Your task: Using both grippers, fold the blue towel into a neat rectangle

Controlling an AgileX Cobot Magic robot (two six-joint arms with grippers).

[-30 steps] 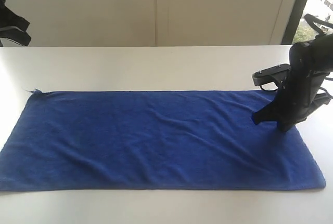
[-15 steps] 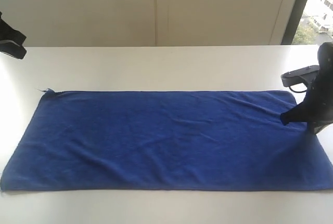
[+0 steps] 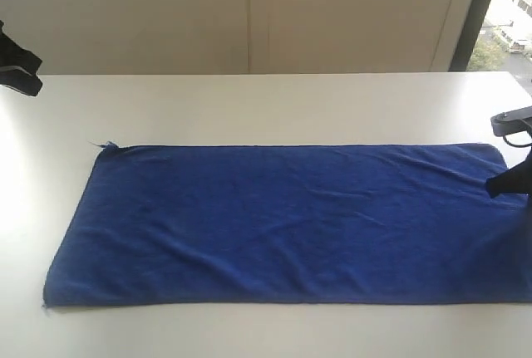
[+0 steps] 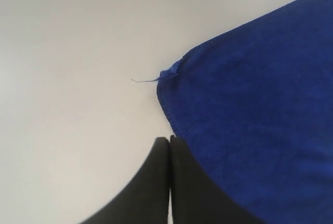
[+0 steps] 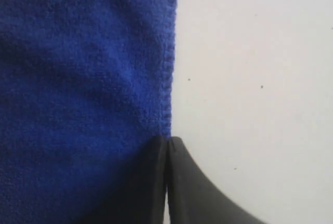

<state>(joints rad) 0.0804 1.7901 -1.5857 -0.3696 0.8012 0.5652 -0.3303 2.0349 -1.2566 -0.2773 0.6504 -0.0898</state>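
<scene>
**Blue towel point(image 3: 283, 221) spread flat on the table point(image 3: 249, 105)**

The towel lies open on the white table, its long side running across the exterior view and its right end reaching the edge of the frame. The right gripper point(image 5: 167, 141) sits at that end with its jaws pressed together and its tips against the hem. The hem is pinched between them. The left gripper point(image 3: 25, 76) is at the table's far left, well apart from the towel, jaws together and empty. A loose thread point(image 4: 144, 80) sticks out from the towel's far left corner.
</scene>
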